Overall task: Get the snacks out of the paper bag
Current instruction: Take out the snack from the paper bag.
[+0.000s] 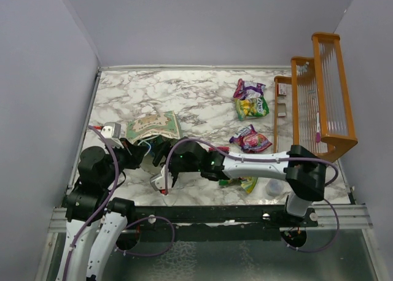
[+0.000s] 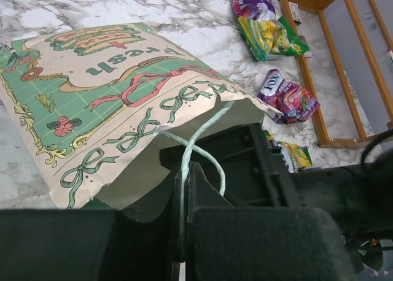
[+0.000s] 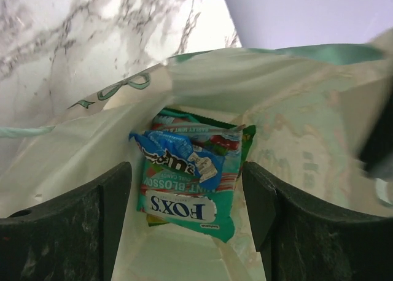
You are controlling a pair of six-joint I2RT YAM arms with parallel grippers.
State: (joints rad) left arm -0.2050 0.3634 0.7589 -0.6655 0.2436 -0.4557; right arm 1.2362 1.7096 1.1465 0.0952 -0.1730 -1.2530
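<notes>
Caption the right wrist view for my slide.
Open jaws of the right arm at the mouth of the paper bag, framing a teal Fox's packet with a blue packet lying on it.

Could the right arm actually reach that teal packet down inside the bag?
Probably yes. The right gripper is open at the mouth of the paper bag, fingers either side of the teal packet, nothing blocking. The left gripper, shut on the handle string, seems to hold the mouth open.

We find the mouth of the paper bag open to the teal packet, its walls close either side.
</notes>
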